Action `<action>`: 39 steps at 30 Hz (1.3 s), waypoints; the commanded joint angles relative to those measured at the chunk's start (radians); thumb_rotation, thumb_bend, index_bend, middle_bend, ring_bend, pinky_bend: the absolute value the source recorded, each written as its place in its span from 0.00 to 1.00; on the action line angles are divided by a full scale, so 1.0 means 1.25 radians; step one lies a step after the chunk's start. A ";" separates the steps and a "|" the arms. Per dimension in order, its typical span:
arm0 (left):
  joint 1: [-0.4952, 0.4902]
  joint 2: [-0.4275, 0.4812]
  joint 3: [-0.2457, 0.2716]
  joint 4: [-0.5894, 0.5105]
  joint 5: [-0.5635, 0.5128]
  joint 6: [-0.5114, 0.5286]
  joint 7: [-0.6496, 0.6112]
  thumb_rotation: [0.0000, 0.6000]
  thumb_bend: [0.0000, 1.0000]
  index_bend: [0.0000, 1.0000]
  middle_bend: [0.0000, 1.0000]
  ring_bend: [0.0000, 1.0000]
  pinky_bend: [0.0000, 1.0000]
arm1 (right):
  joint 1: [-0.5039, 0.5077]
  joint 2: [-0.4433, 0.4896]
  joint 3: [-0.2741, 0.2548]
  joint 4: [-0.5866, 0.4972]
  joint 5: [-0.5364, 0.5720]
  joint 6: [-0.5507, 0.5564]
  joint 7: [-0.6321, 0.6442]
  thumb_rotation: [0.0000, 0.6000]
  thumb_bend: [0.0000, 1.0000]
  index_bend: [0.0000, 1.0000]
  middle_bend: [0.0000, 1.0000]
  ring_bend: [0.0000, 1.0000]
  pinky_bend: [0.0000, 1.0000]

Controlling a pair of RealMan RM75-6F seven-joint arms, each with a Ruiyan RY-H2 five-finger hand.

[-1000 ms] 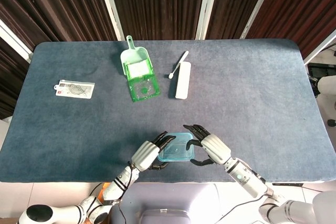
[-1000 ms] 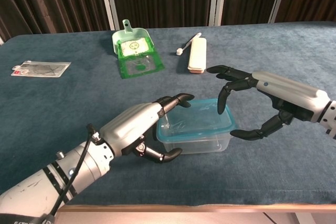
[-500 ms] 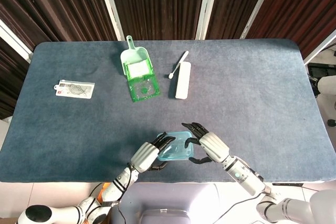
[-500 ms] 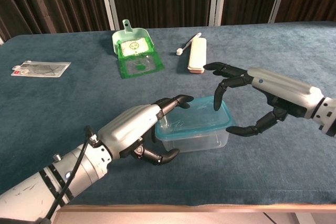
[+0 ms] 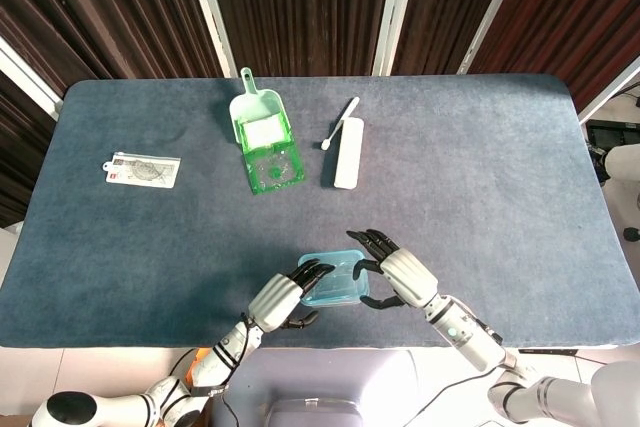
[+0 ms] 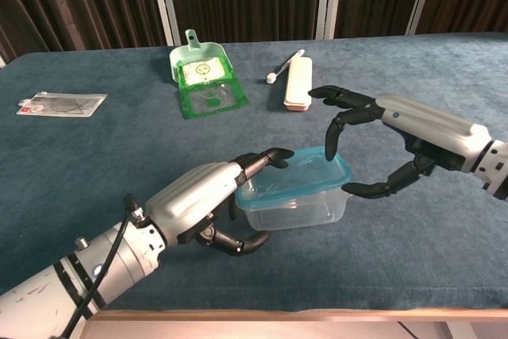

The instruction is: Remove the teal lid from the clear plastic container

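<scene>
Left hand (image 6: 208, 206): grips the clear container's (image 6: 298, 210) left end.
Right hand (image 6: 379, 142): fingers spread wide over teal lid (image 6: 295, 178).
Count: one container, one lid.

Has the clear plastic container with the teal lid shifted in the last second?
Barely. The clear plastic container is in almost the same spot as before, near the robot's edge of the table.

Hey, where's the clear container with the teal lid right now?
The clear container, teal lid on, sits near the table's front edge in both views, between the left robot hand and the right robot hand.
</scene>
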 commanded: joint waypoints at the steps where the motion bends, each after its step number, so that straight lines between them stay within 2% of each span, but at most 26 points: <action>1: 0.001 0.000 0.001 0.002 0.001 0.002 -0.003 1.00 0.35 0.01 0.71 0.50 0.56 | 0.001 0.000 0.002 0.001 0.001 0.001 -0.005 1.00 0.43 0.60 0.12 0.00 0.00; 16: 0.007 0.009 0.009 -0.007 0.016 0.022 -0.019 1.00 0.35 0.01 0.71 0.50 0.56 | 0.008 -0.034 0.004 0.044 -0.014 0.016 -0.031 1.00 0.48 0.64 0.12 0.00 0.00; 27: 0.009 0.016 0.007 -0.018 0.020 0.031 -0.023 1.00 0.35 0.02 0.71 0.50 0.56 | 0.013 -0.068 -0.002 0.068 -0.022 0.016 -0.042 1.00 0.57 0.71 0.15 0.00 0.00; 30: 0.008 0.022 0.010 -0.025 0.022 0.031 -0.039 1.00 0.35 0.02 0.69 0.48 0.51 | 0.012 -0.069 -0.001 0.070 -0.023 0.025 -0.038 1.00 0.58 0.73 0.15 0.00 0.00; 33: 0.004 0.028 0.016 -0.027 0.033 0.034 -0.062 1.00 0.35 0.02 0.59 0.39 0.36 | 0.010 -0.070 -0.001 0.072 -0.026 0.038 -0.039 1.00 0.58 0.74 0.16 0.00 0.00; 36: 0.001 0.029 0.022 -0.021 0.046 0.044 -0.082 1.00 0.35 0.02 0.36 0.21 0.25 | 0.009 -0.070 0.001 0.074 -0.028 0.049 -0.037 1.00 0.59 0.75 0.16 0.00 0.00; 38: -0.001 0.031 0.022 -0.019 0.048 0.046 -0.089 1.00 0.35 0.01 0.24 0.10 0.19 | 0.009 -0.070 0.002 0.074 -0.028 0.051 -0.036 1.00 0.59 0.75 0.16 0.00 0.00; 39: -0.001 0.031 0.022 -0.019 0.049 0.047 -0.090 1.00 0.35 0.01 0.21 0.07 0.18 | 0.009 -0.069 0.002 0.074 -0.028 0.052 -0.035 1.00 0.59 0.75 0.16 0.00 0.00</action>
